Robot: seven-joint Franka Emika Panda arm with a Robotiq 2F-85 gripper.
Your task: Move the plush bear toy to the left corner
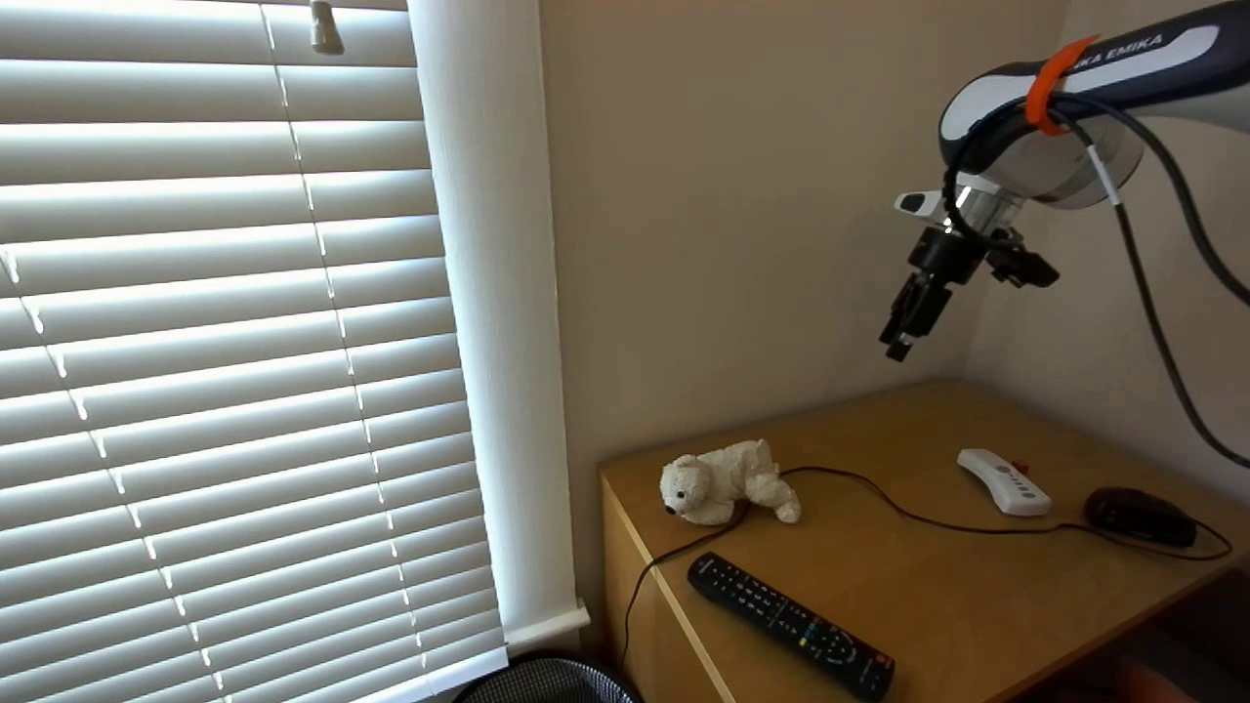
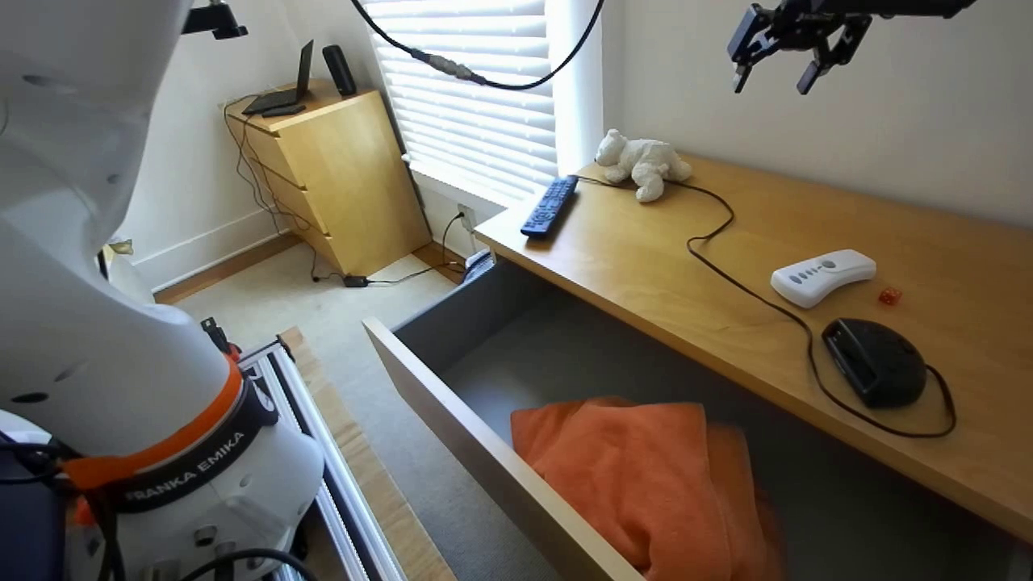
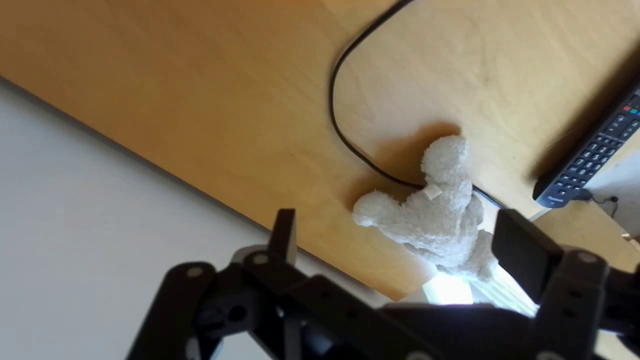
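From left to right in an exterior view, white window blinds [image 1: 225, 371] are being lit from behind, well apart from the hand [image 1: 895, 344] and to its left. Lower than the hand and on that same side, the left corner [image 1: 617, 475] of the worktop [image 1: 908, 586] is being bordered by the wall [image 1: 742, 244]. Just beside that corner, below the hand and to its left, the plush bear toy [image 1: 728, 480] is being carried by the worktop, its head being turned toward the blinds. In the wrist view a dark cable [image 3: 331, 95] is being partly covered by the toy. Lower still on the hand's left, a black remote control [image 1: 791, 625] is being carried near the toy. The hand is being held in the air above the worktop, clear of the toy; its fingers [image 3: 525, 255] are being spread well apart, and in the wrist view the toy is being seen beyond them. Below the hand and to its right, a white curved device [image 1: 1004, 481] is being carried, and a small red cube [image 2: 889, 296] is being shown just beside it in both exterior views. Farther right, below the hand, a black rounded device [image 1: 1141, 516] is being partly encircled by the cable.
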